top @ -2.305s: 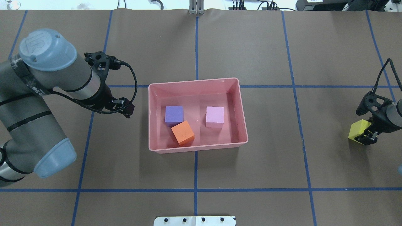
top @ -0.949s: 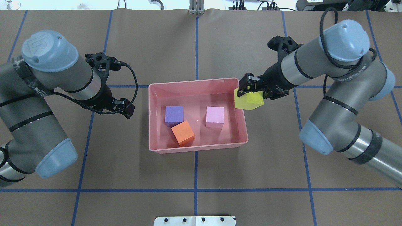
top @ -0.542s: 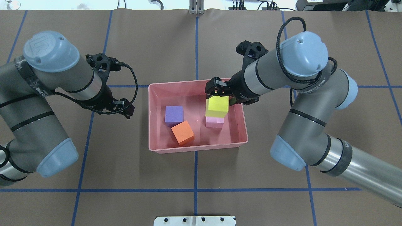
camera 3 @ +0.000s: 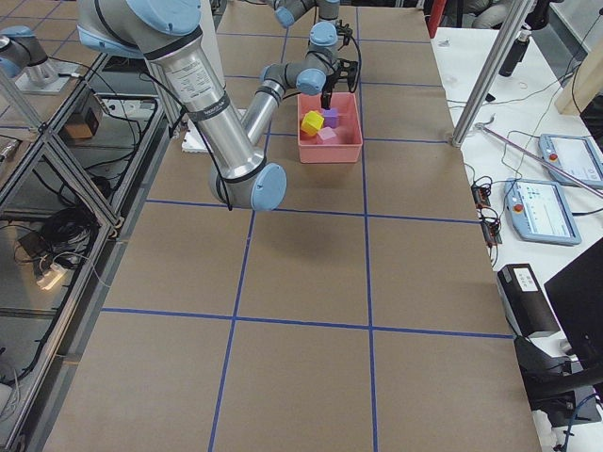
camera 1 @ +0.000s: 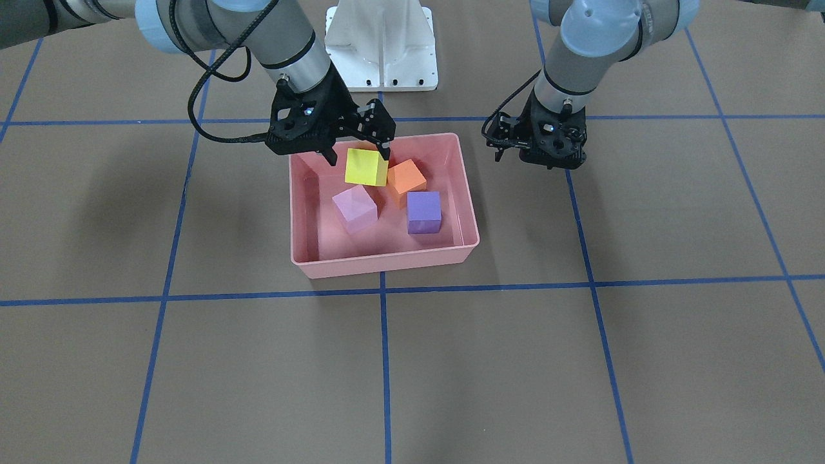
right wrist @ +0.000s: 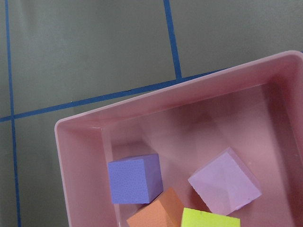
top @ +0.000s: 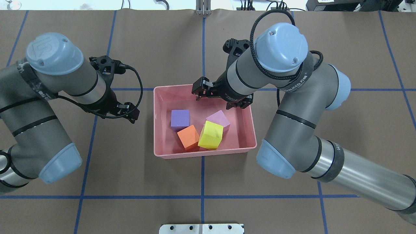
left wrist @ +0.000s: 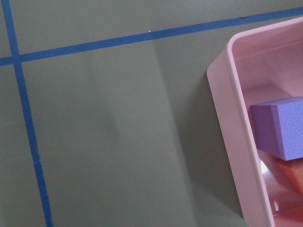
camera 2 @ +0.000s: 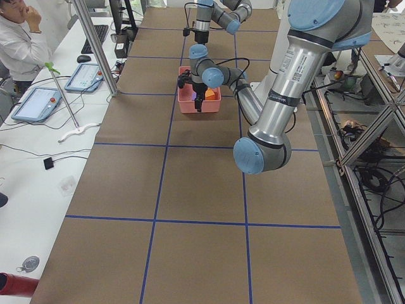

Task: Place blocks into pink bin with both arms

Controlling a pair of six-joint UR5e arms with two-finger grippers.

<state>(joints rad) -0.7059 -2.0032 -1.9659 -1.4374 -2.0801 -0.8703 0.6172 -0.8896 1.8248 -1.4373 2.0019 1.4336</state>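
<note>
Seemingly done: pink bin (top: pixel 204 154) holds purple block (top: pixel 180 118), orange block (top: pixel 188 137), light pink block (top: pixel 219 118) & tilted yellow block (top: pixel 210 135) at 5 o'clock; right tool (camera 1: pixel 358 154) above, spread wide, empty; left tool (top: pixel 129 114) at 9, spread wide, empty.

Bright, soft shadows; wrist views seem slightly blurred

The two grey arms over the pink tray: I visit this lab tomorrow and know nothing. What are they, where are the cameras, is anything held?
They are robot arms, each ending in a two-finger gripper. Cameras look from overhead, across the table, both table ends and each wrist. On the brown table sits the pink bin holding four blocks: purple, orange, light pink and a tilted yellow. The right gripper hangs open above the bin, holding nothing. The left gripper hovers beside it; nothing shows in it.
</note>
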